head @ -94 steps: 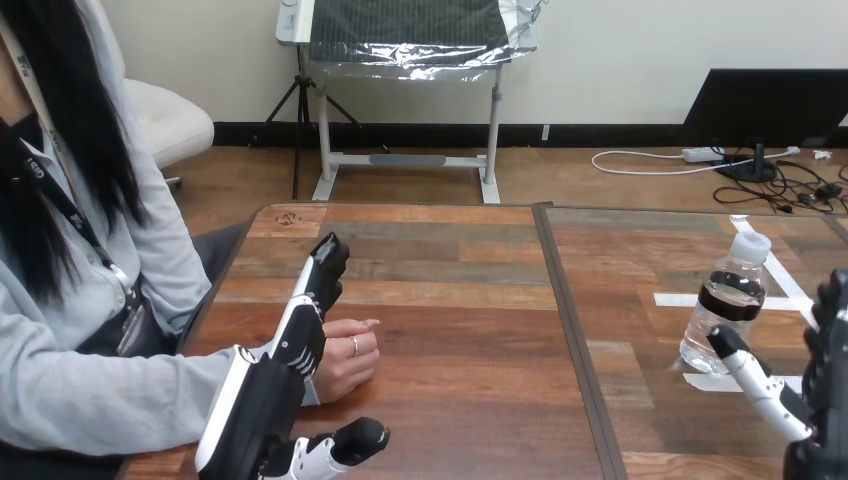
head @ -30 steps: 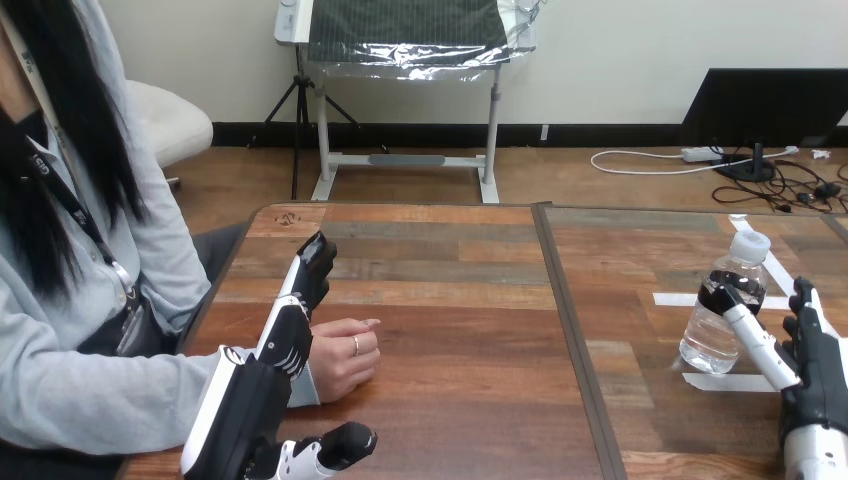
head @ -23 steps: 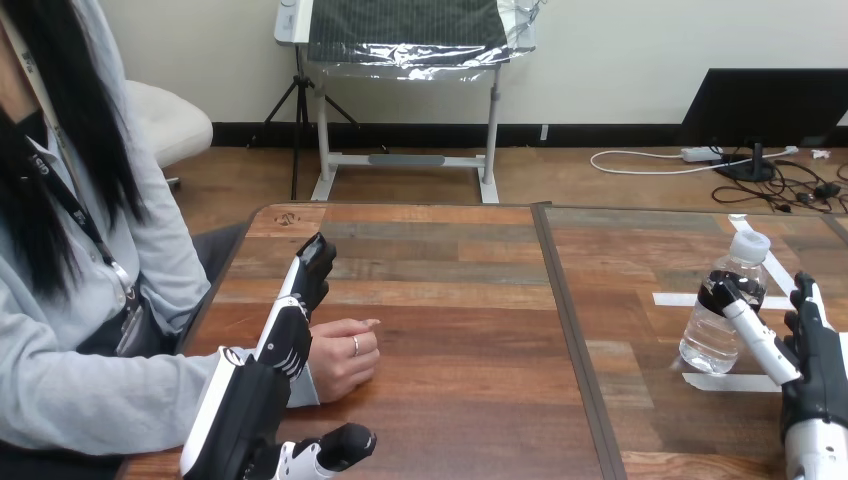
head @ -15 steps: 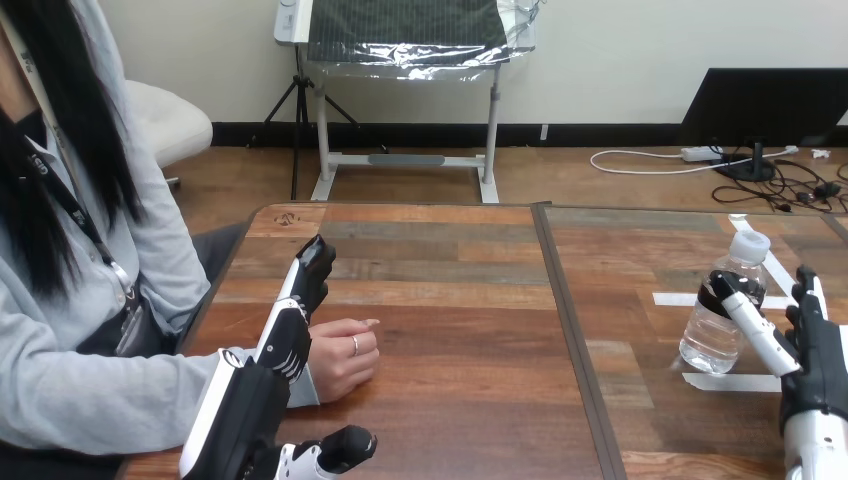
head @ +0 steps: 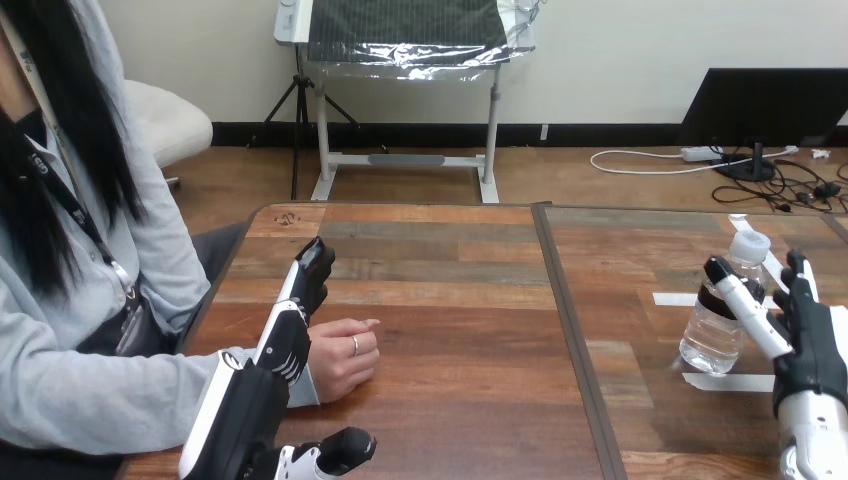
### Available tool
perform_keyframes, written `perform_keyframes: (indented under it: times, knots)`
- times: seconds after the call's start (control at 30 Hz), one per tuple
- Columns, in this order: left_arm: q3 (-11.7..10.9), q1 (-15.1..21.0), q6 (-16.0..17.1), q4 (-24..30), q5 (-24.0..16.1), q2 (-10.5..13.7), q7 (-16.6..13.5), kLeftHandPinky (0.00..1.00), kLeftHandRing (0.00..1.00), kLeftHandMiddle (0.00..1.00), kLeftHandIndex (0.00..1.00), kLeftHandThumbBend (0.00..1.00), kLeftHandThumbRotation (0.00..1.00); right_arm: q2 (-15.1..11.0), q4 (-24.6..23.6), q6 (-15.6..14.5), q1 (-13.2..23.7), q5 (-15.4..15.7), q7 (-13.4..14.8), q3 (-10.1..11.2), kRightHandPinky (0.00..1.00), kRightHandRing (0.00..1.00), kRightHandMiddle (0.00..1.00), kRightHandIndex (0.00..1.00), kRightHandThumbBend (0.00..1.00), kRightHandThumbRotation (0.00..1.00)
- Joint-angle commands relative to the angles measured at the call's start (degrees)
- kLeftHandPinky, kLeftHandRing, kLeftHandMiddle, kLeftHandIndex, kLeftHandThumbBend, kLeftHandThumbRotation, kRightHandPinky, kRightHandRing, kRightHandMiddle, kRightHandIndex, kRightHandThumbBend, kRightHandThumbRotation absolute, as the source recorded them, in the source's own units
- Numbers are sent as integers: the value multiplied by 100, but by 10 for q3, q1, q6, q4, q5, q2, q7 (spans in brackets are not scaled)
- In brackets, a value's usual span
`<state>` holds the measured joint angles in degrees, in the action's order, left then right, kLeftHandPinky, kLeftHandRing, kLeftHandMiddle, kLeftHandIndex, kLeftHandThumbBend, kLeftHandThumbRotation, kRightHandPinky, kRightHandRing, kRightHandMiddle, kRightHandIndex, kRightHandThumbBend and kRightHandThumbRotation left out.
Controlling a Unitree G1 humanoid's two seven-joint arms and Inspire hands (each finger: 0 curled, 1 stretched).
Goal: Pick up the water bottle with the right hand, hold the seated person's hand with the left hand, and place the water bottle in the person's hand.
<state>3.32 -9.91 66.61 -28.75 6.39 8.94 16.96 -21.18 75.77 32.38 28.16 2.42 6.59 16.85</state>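
Item one, near the left edge of the table (head: 460, 330): one person's hand (head: 343, 365), resting knuckles-up on the wood with its fingers loosely curled under. Item two, just left of it: the robot's left hand (head: 262, 395), one, fingers (head: 300, 300) stretched straight and pointing toward the far edge, lying along the wrist side of the person's hand. The thumb is spread apart toward the near edge, and nothing is grasped. Whether it touches the person's hand cannot be told; no finger curls round it. Item three: one dark seam running from the far edge to the near edge and splitting the tabletop into a left and a right part. Item four, right part, close to the right edge: one water bottle (head: 712, 340), the only container, standing upright. It is clear plastic with a white cap and a dark label band below the shoulder; its contents are clear and the fill level cannot be read. Item five: three strips of white tape (head: 676, 299) on the wood around the bottle's base, one of them at its foot. Item six: the robot's right hand (head: 808, 345), one, spread wide. Its thumb crosses the front of the bottle at label height and its fingers stand upright just right of the bottle; contact cannot be told, and the bottle's base rests on the table.
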Motion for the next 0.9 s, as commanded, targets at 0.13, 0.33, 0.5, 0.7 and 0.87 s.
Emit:
perform_keyframes:
  times: [0.13, 0.33, 0.5, 0.7, 0.87]
  knots:
    - [-7, 22, 8, 24, 2, 7, -1, 100, 100, 100, 100, 100, 71, -25, -2, -7, 66, 2, -6, -5, 91, 95, 97, 100, 100, 62]
    - [-5, 19, 3, 30, 3, 6, -2, 100, 100, 100, 100, 100, 71, -27, 0, -13, 75, 3, -10, -6, 89, 96, 96, 100, 100, 62]
    - [-3, 17, -1, 34, 7, 5, -1, 100, 100, 100, 100, 100, 71, -30, 0, -22, 82, 10, -5, -12, 86, 95, 95, 100, 100, 63]
    - [-2, 13, -5, 40, 9, 5, 0, 100, 100, 100, 100, 100, 71, -34, 2, -33, 92, 16, -5, -17, 85, 95, 94, 99, 100, 64]
    - [-4, 11, -4, 43, 6, 4, -2, 100, 100, 100, 100, 100, 70, -36, 4, -44, 101, 22, -2, -23, 85, 94, 94, 98, 100, 65]
